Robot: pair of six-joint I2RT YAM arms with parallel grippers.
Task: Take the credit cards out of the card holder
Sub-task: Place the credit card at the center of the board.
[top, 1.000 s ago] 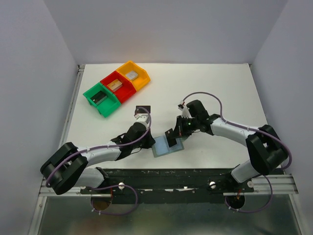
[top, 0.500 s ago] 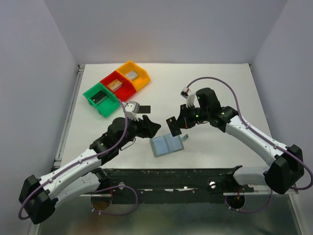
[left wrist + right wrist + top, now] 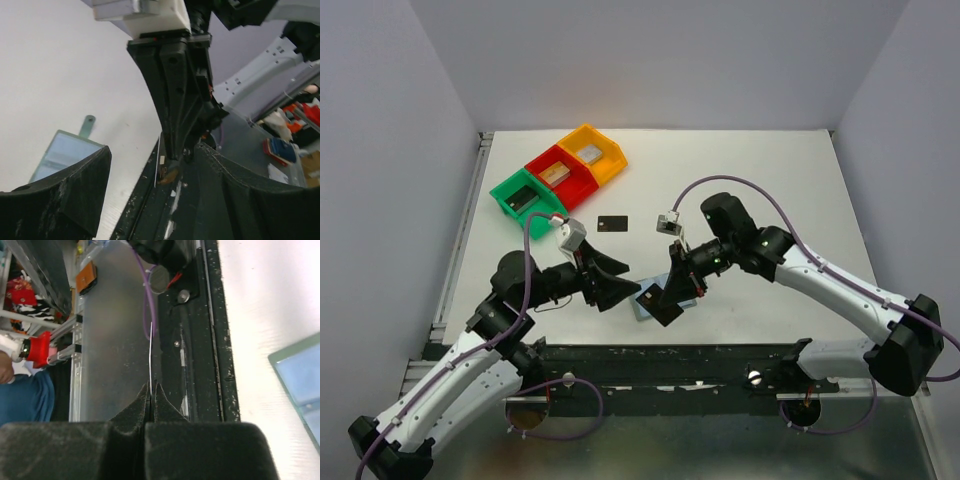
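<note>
Looking from your near edge, you see the right end effector (image 3: 667, 296) pinched fully closed on a black credit card (image 3: 655, 305), at the open card holder (image 3: 65, 152) lying on the desk (image 3: 770, 180). Your left end effector (image 3: 623, 284) gapes wide and empty just beside them. Farther back, a second black card (image 3: 612, 223) lies flat.

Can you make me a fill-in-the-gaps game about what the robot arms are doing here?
1. The right gripper is pinching a thin card whose colour is ____.
2. The left gripper holds nothing, and its fingers are ____.
3. The bin sitting between the green bin and the yellow bin is coloured ____.

Missing words: black; open; red.
</note>
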